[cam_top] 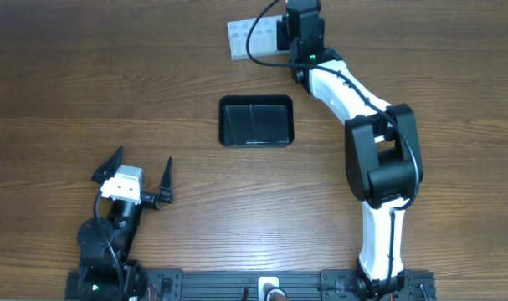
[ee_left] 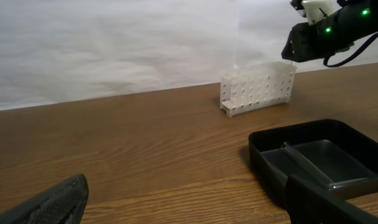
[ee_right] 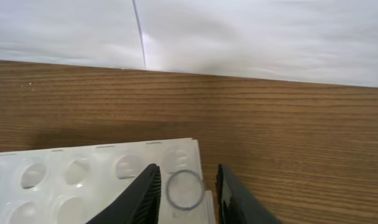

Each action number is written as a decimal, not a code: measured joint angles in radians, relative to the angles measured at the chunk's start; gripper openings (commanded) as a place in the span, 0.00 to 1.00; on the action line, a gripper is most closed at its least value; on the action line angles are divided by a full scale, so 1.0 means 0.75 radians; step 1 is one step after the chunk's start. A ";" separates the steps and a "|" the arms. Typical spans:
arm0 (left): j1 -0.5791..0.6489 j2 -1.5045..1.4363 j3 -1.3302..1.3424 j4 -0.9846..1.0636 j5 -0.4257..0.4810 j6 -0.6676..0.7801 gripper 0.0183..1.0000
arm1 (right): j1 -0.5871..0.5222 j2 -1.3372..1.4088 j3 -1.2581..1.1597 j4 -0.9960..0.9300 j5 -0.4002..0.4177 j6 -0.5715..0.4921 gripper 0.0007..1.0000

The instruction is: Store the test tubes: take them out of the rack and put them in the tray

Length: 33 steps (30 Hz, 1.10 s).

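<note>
The white test tube rack (cam_top: 252,38) stands at the table's far edge, with my right gripper (cam_top: 289,35) over its right end. In the right wrist view the rim of a clear test tube (ee_right: 185,188) stands in the rack's (ee_right: 83,180) corner hole. My right gripper (ee_right: 187,196) is open, its fingers narrowly apart on either side of the rim. The black tray (cam_top: 255,122) sits mid-table; a clear tube-like piece (ee_left: 308,165) lies inside it. My left gripper (cam_top: 141,180) rests open near the front left with nothing between its fingers.
A white wall backs the table right behind the rack (ee_left: 258,89). Bare wood stretches between the tray (ee_left: 263,146) and my left gripper (ee_left: 189,211). The right arm's black cable (cam_top: 258,38) loops over the rack.
</note>
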 measured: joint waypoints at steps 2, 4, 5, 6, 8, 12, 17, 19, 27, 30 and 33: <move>0.000 0.000 0.000 0.000 0.000 0.000 1.00 | 0.004 0.000 0.000 0.000 0.000 -0.002 0.26; 0.000 0.000 0.001 0.000 0.000 0.000 1.00 | 0.005 0.000 0.000 0.000 0.000 -0.001 0.25; 0.000 0.000 0.000 0.000 0.000 0.000 1.00 | 0.005 0.000 0.000 0.000 0.000 -0.001 0.25; 0.000 0.000 0.000 0.000 0.000 0.000 1.00 | 0.005 0.000 0.000 0.001 0.000 -0.001 0.25; 0.000 0.000 0.001 0.000 0.000 0.000 1.00 | 0.005 0.001 0.000 0.010 0.000 -0.001 0.26; 0.000 0.000 0.001 0.000 0.000 0.000 1.00 | 0.005 0.014 0.000 0.058 0.001 0.000 0.27; 0.000 0.000 0.000 0.000 0.000 0.000 1.00 | 0.005 0.057 0.000 0.114 0.001 -0.003 0.27; 0.000 0.000 0.001 0.000 0.000 0.000 1.00 | 0.005 0.072 0.000 0.121 0.001 -0.004 0.25; 0.000 0.000 0.001 0.000 0.000 -0.001 1.00 | 0.005 0.079 0.000 0.128 0.001 -0.007 0.18; 0.000 0.000 0.001 0.000 0.000 0.000 1.00 | 0.005 0.079 0.000 0.129 0.001 -0.006 0.14; 0.000 0.000 0.001 0.000 0.000 0.000 1.00 | 0.005 0.079 0.000 0.129 0.001 -0.006 0.12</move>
